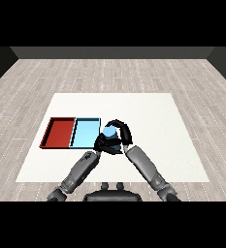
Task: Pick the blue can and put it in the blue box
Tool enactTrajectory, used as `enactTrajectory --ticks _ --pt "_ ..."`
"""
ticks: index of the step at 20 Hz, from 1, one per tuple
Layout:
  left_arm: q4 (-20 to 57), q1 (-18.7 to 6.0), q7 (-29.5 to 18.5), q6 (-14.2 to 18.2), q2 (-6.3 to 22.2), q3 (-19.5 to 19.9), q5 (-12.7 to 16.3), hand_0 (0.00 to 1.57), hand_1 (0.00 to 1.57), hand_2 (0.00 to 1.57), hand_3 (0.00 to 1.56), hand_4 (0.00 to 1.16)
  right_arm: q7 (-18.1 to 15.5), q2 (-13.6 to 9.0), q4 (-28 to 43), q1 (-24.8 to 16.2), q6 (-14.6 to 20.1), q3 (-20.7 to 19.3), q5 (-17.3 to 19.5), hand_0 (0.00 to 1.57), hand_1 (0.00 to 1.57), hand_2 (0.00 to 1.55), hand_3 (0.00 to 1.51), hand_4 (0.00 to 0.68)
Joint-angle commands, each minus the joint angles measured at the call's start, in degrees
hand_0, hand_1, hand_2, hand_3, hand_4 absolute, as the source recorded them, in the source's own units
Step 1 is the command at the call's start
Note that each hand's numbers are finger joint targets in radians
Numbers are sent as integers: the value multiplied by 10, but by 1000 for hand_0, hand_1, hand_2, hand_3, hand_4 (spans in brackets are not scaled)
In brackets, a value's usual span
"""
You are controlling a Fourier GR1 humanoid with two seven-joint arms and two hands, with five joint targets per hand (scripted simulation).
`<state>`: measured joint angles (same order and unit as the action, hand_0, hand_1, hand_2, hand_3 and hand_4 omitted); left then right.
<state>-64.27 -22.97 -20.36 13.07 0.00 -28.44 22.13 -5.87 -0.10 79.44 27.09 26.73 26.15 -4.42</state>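
The blue can (109, 132) is clasped by the right hand (122, 133), fingers curled round it, just beside the blue tray (85, 131); it should be kept upright and carried leftward over the rim.

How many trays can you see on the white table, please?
2: a shallow red tray at the left and a light blue tray touching its right side, next to the hands. None appear hidden.

A blue can (109, 131), red tray (58, 132), light blue tray (84, 131), white table (148, 126), black hands.
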Motion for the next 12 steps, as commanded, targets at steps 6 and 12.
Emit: enactTrajectory --ticks 6,12 --pt "49 -57 37 61 0 -23 25 0 0 0 0 505 -12 1 33 -3 49 44 -63 1475 1475 1469 1396 595" --pt "71 -43 -61 60 0 -39 151 1437 1437 1407 1215 625 -39 1 44 -30 4 23 -84 1455 1455 1445 1387 615"
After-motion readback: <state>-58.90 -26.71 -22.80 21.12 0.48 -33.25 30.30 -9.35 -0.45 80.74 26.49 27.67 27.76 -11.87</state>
